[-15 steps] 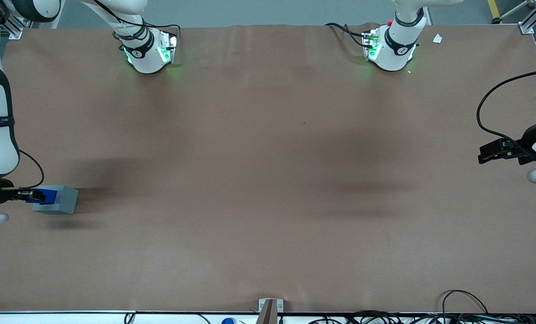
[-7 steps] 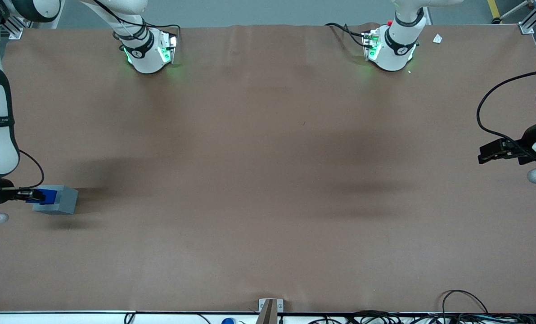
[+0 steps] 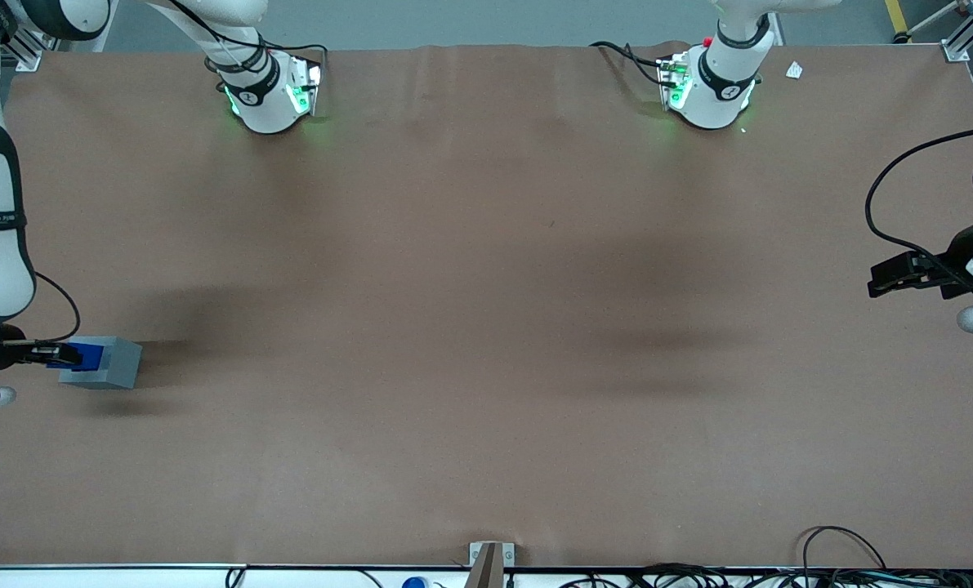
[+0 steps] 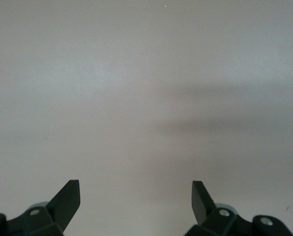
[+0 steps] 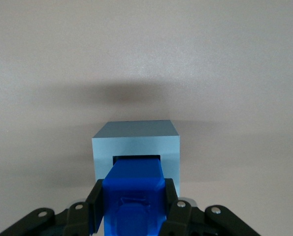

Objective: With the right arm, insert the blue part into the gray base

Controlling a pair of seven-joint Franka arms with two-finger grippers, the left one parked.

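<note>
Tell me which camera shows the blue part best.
The right wrist view: the blue part shows large at its bottom centre, clamped in the gripper, entering the gray base. The front view shows a small blue patch; the left wrist view shows none.

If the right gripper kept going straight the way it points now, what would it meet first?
The gripper, jaws shut on the blue part, points down into the gray base. The part's leading end already sits at the recess; the base likely stops it first.
</note>
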